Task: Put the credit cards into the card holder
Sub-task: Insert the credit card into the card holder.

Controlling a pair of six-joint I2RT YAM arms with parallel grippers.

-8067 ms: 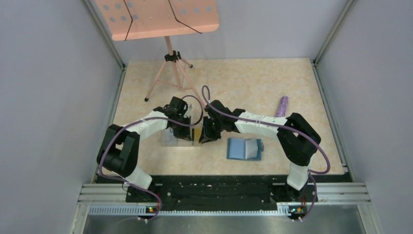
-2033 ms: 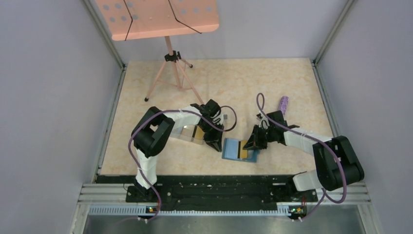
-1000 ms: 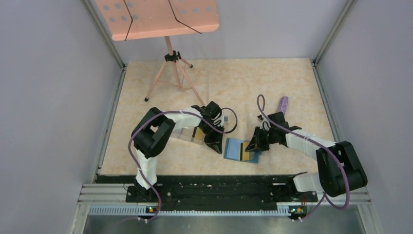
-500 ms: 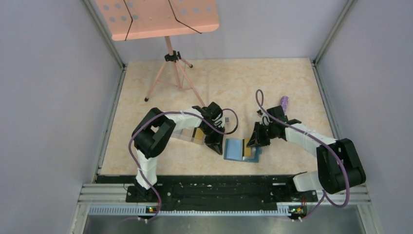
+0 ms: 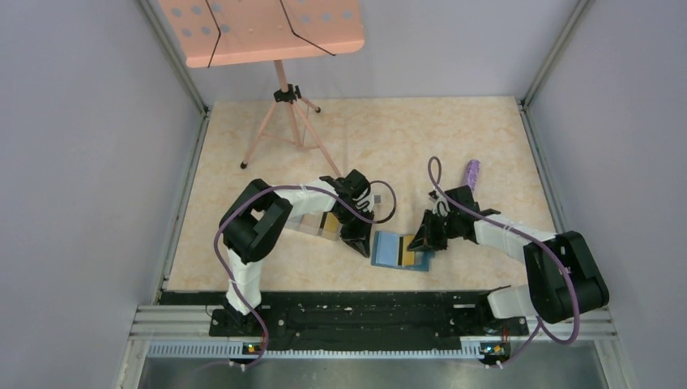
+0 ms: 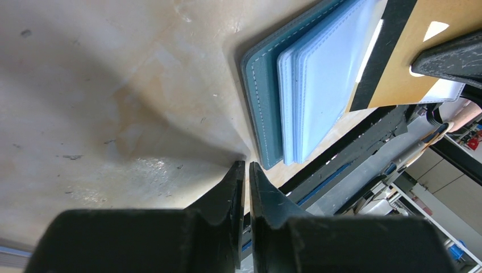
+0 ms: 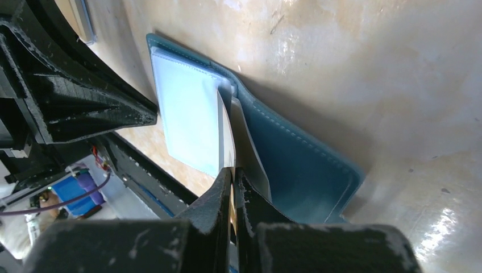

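So, the right hand (image 7: 233,170) is clamped on the edge of a yellow-gold credit card (image 6: 420,62) with a black stripe. It has the card down over the open teal card holder (image 6: 258,96), stripe edge up against the pale blue slots (image 6: 324,85). Looks to me like the card is being fed in but isn't seated yet, since most of it is out in the open.

The left hand (image 6: 246,165) is pinched nearly closed on nothing, tips down on the counter (image 5: 389,138) just beside the holder's left edge. I'd guess it's a stop so the holder can't slide away.

At least one more gold card (image 5: 330,222) seems to sit in the clear plastic box (image 5: 312,225) under the left arm (image 5: 275,203), so I'd call the job early-to-mid.

Room-wise, the holder lies near the counter's near edge, squeezed between the two hands, so there's not much slack sideways. The far side has plenty of room; the tripod stand (image 5: 279,121) and a purple thing (image 5: 471,174) are well apart from the action.
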